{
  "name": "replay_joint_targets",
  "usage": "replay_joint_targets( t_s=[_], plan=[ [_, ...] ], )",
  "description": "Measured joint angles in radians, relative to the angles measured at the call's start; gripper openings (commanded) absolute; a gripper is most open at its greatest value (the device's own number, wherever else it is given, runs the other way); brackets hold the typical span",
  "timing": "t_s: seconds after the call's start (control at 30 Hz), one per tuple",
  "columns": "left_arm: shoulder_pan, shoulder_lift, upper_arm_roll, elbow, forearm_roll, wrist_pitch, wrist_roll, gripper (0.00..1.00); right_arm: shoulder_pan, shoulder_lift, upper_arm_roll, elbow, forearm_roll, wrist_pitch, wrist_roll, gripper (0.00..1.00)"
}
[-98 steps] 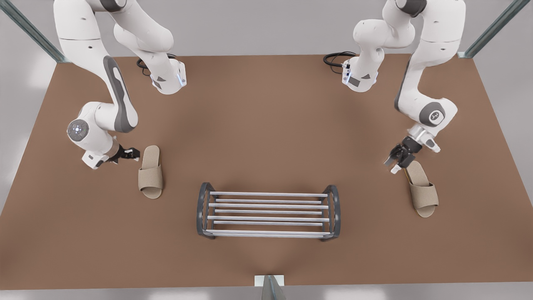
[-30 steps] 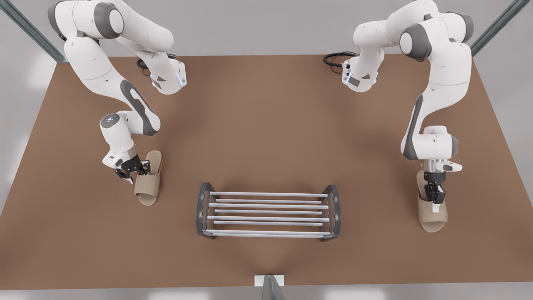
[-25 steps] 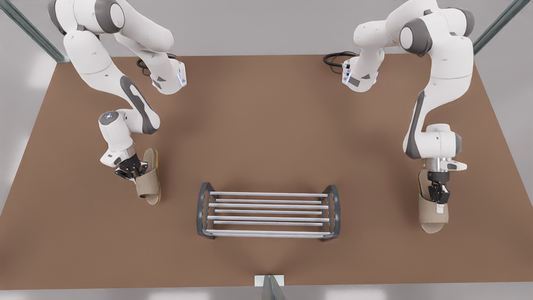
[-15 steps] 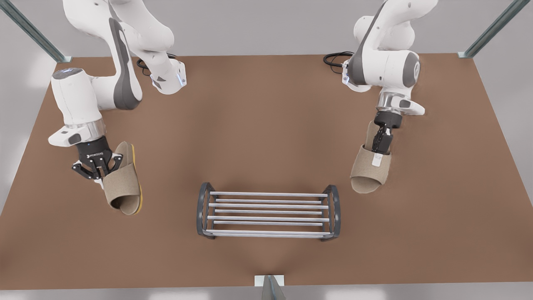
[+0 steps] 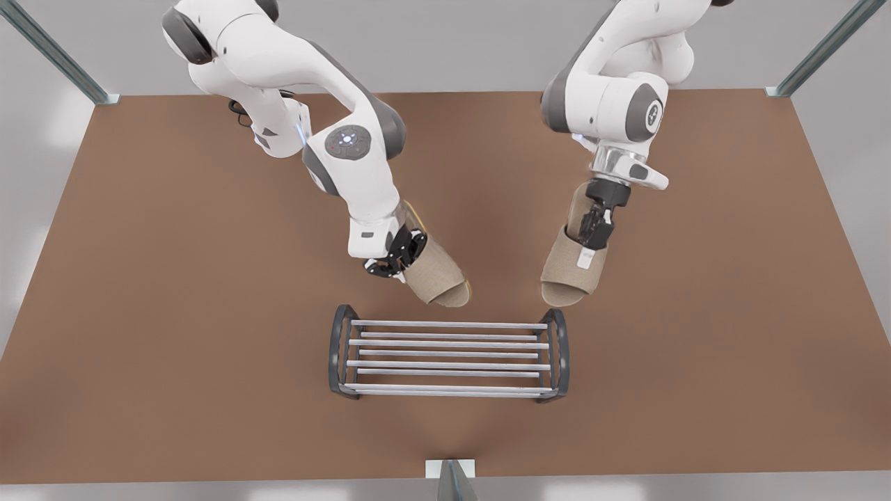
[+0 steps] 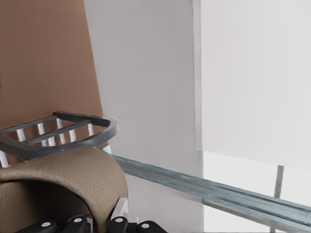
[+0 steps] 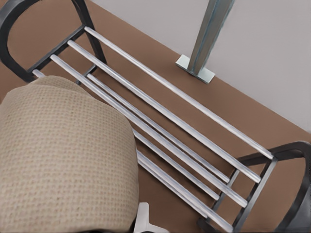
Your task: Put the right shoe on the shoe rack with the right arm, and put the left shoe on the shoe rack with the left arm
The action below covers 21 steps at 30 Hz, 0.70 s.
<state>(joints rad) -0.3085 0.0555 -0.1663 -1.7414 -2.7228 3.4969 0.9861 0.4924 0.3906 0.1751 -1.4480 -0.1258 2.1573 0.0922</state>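
The shoe rack (image 5: 445,325) stands near the table's front edge, its bars bare. My right gripper (image 5: 398,256), on the front view's left arm, is shut on the strap of the right shoe (image 5: 435,278), a beige slipper with a yellow-edged sole. It hangs tilted just behind the rack's left half. My left gripper (image 5: 593,233), on the front view's right arm, is shut on the left shoe (image 5: 572,268), toe down behind the rack's right end. The right wrist view has the right shoe (image 7: 58,155) above the rack (image 7: 170,121). The left wrist view has the left shoe (image 6: 63,177) before a rack end frame (image 6: 73,128).
The brown table (image 5: 139,313) is bare on both sides of the rack. Black cables (image 5: 557,97) lie at the back by the arm bases. A metal post (image 5: 452,480) rises at the middle of the front edge, and slanted struts (image 5: 821,49) stand at the back corners.
Both grippers closed on the slippers at the table's sides, lifted them and carried them inward. Each slipper now hangs just behind the rack instead of lying far out to the side.
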Motion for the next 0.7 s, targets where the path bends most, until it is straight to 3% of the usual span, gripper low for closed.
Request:
replay_joint_targets(
  t_s=[0.13, 0.3, 0.43, 0.6, 0.63, 0.7],
  plan=[
    [0.071, -0.009, -0.002, -0.004, -0.027, 0.010, -0.025, 0.21, -0.005, 0.071, -0.025, 0.048, -0.033, -0.021, 0.096, 0.21],
    [0.017, 0.020, -0.038, 0.037, -0.035, 0.015, -0.051, 0.21, -0.003, 0.135, -0.043, 0.065, -0.067, -0.004, 0.191, 0.21],
    [-0.089, 0.119, -0.075, 0.164, -0.006, 0.014, -0.066, 0.21, -0.006, 0.191, -0.076, 0.071, -0.092, 0.048, 0.248, 0.21],
    [-0.090, 0.306, -0.091, 0.362, 0.065, 0.007, -0.080, 0.21, -0.006, 0.243, -0.092, 0.092, -0.123, 0.117, 0.302, 0.21],
    [-0.092, 0.343, -0.090, 0.394, 0.079, 0.007, -0.083, 0.21, -0.007, 0.247, -0.093, 0.092, -0.128, 0.128, 0.312, 0.95],
    [-0.108, 0.397, -0.089, 0.433, 0.106, 0.005, -0.087, 0.21, -0.008, 0.251, -0.095, 0.089, -0.144, 0.148, 0.337, 1.00]
  ],
)
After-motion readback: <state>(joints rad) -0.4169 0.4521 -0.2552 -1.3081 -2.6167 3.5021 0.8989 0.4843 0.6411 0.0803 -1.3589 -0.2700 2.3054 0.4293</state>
